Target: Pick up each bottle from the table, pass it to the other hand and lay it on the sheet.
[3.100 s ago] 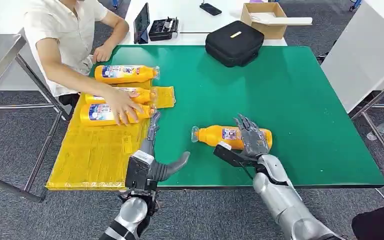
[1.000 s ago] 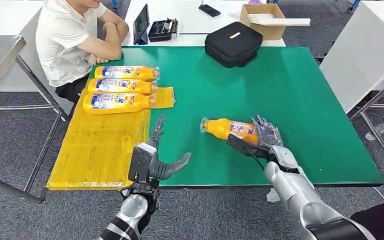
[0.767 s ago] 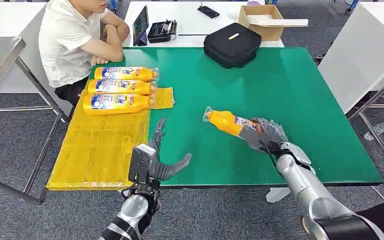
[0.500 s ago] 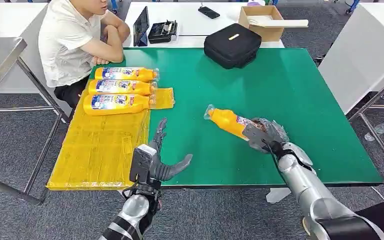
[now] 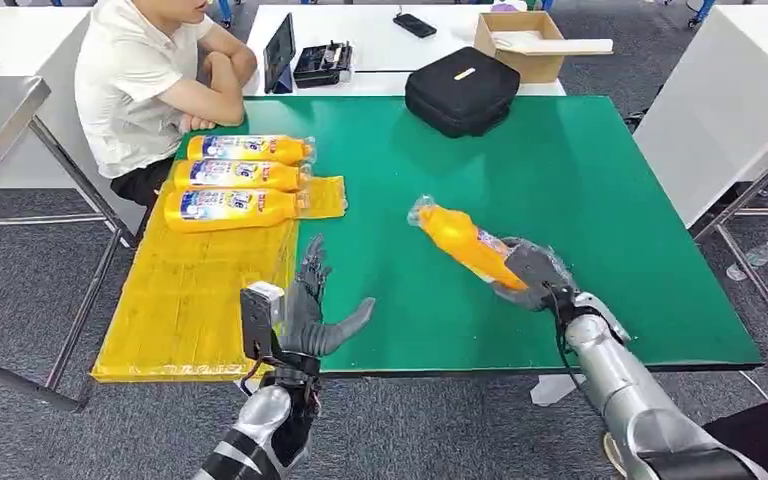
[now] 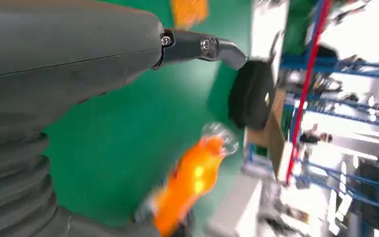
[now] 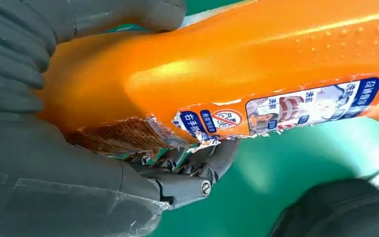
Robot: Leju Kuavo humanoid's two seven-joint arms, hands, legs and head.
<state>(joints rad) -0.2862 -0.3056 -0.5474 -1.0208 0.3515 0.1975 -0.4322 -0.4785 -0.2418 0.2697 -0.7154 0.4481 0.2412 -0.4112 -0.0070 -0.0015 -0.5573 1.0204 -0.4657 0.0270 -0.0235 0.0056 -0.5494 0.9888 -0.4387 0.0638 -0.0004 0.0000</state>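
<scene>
A: The orange bottle sits right of centre in the frame, raised off the green table, base wrapped in the right hand, capped neck tilted toward the upper left.

B: And that grip?

A: Fingers closed round the fat lower end. In the right wrist view the label looks torn and crinkled under the fingers, so I'd judge that patch slick and loose.

B: How will it handle?

A: Stiff plastic, smooth sides, probably some weight if full. The bare middle of the body looks the best place for the other hand to take it.

B: The left hand?

A: The left hand waits at lower centre, fingers spread, thumb out, holding nothing.

B: Room to move?

A: Bare green between the two hands. The yellow sheet lies at the left, three bottles lined along its far end, bare sheet nearer us. It overhangs the table's near left edge, and a seated person is close behind, upper left.
</scene>
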